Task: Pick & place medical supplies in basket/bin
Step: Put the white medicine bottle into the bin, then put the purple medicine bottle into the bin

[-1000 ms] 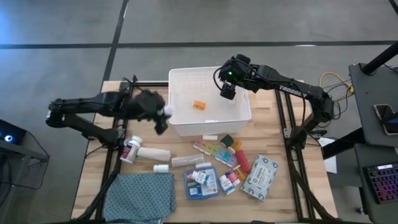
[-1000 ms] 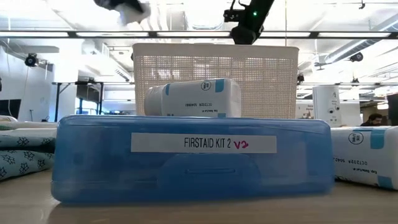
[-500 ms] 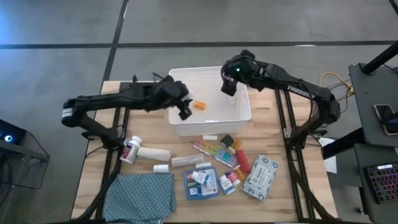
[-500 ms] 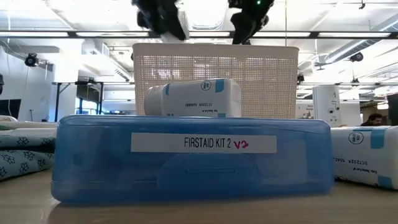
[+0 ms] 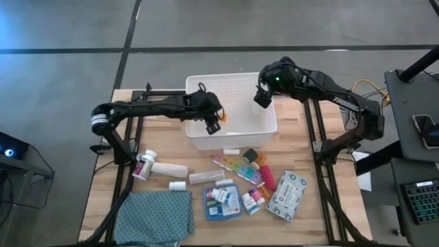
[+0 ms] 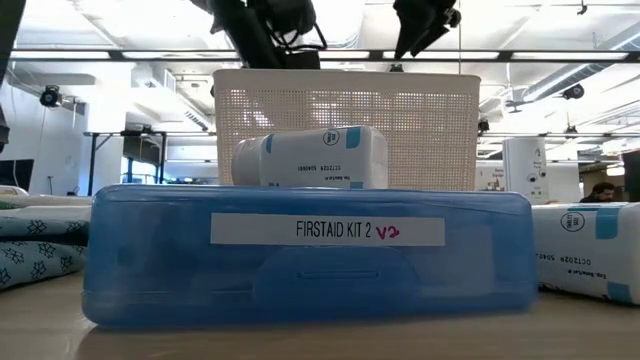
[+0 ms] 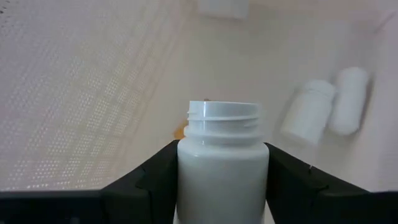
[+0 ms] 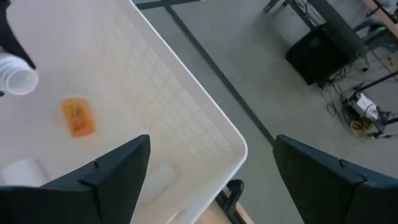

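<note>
White bottle pinched in the left gripper over the bin, apparently near its front-left corner; right gripper spread above the bin's right edge.

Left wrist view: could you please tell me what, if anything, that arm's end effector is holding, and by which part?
The left end effector holds a white bottle by its body, below the threaded, capless neck, over the white bin. The right end effector holds nothing.

One white bin; one blue first-aid box; one pill organiser strip; one wipes pack; one teal cloth; two arms.
</note>
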`<state>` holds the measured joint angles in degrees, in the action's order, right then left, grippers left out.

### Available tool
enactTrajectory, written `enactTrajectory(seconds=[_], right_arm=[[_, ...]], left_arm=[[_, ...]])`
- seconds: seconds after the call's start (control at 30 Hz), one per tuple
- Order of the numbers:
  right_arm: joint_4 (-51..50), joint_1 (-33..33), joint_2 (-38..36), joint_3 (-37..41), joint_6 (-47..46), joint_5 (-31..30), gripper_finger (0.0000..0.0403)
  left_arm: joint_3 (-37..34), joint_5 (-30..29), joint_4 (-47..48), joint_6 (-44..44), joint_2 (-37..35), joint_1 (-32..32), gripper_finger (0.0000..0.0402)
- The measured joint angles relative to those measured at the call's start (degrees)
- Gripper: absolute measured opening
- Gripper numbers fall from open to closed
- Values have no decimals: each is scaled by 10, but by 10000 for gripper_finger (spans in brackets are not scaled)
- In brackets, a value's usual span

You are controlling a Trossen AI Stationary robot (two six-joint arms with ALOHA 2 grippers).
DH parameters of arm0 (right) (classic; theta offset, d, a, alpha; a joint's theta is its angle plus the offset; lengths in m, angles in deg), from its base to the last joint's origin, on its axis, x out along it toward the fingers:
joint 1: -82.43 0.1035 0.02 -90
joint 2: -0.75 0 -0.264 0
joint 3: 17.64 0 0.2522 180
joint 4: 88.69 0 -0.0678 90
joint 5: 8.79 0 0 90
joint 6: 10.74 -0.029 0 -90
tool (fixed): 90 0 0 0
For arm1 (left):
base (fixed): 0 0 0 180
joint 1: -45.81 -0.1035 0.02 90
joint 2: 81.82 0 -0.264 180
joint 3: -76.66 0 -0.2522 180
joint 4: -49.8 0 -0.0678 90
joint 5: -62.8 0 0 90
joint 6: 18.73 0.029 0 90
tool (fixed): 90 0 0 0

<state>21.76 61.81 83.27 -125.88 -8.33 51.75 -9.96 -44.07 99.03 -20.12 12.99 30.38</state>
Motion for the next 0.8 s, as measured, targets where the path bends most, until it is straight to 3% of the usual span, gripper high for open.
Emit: enactTrajectory(seconds=[0.2, 0.4, 0.63, 0.8], right_arm=[[0, 0, -11, 32, -10, 0, 329], [25, 0, -11, 60, -2, 0, 329], [80, 0, -10, 73, 24, 0, 329], [134, -6, -9, 73, 36, 31, 329]], left_arm=[[0, 1, 37, -23, -33, 4, 242], [0, 1, 128, -99, -116, 6, 279], [1, 3, 254, -291, -240, 41, 282], [1, 21, 415, -479, -264, 54, 283]])
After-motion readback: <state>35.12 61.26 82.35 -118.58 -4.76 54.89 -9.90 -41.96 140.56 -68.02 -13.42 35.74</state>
